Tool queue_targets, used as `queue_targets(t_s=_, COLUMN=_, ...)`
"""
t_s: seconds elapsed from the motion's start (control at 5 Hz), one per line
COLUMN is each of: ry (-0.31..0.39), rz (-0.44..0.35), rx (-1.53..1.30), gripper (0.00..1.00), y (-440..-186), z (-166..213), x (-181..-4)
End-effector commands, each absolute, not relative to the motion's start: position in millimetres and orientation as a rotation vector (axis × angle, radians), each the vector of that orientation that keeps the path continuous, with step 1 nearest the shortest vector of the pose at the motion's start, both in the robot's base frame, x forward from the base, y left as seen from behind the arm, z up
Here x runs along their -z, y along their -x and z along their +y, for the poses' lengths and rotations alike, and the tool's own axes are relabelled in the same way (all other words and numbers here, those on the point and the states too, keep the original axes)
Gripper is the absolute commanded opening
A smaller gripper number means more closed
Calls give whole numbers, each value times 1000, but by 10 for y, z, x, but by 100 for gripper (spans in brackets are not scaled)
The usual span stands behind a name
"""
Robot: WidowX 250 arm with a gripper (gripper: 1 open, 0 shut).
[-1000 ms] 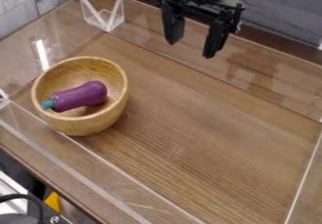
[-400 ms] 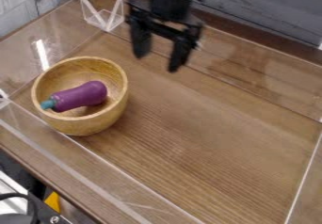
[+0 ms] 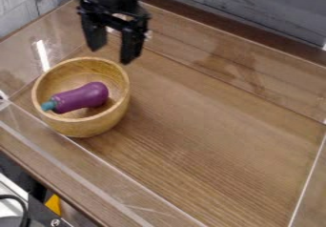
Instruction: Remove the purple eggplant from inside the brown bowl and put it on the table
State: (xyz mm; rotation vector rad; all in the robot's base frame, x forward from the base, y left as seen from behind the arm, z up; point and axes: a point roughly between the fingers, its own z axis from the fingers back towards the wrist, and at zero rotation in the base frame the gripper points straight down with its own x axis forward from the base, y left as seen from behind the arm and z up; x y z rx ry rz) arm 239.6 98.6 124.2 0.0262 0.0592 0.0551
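On the brown wood-grain table (image 3: 216,126) with clear acrylic walls, a round thick-walled light-brown wooden bowl (image 3: 82,121) cradled a small glossy purple eggplant (image 3: 79,96) with a teal cap, beyond its rim a black gripper (image 3: 112,43) hung pointing down, fingers spread apart, empty.

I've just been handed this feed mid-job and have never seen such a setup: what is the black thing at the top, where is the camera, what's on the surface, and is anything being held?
There is one view, from a camera placed above and in front of the table, looking down at it. The black thing is the robot arm's gripper, a two-fingered claw pointing down. Its jaws are open and hold nothing. It hangs above the far rim of the brown bowl, not touching it. Inside the bowl lies the purple eggplant, a small toy with a teal stem end, lying on its side. The table is wood-grained with clear plastic walls along its edges. The eggplant has not been lifted out yet.
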Motion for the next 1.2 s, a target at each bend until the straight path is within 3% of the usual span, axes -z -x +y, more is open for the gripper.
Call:
queue_targets(t_s=0.0, ry=-53, rz=4, rx=-61, gripper=100, y=-2310, z=1204, x=-1327)
queue_targets(t_s=1.0, ry=-39, rz=5, rx=-93, gripper=100, y=-2216, z=1449, x=-888)
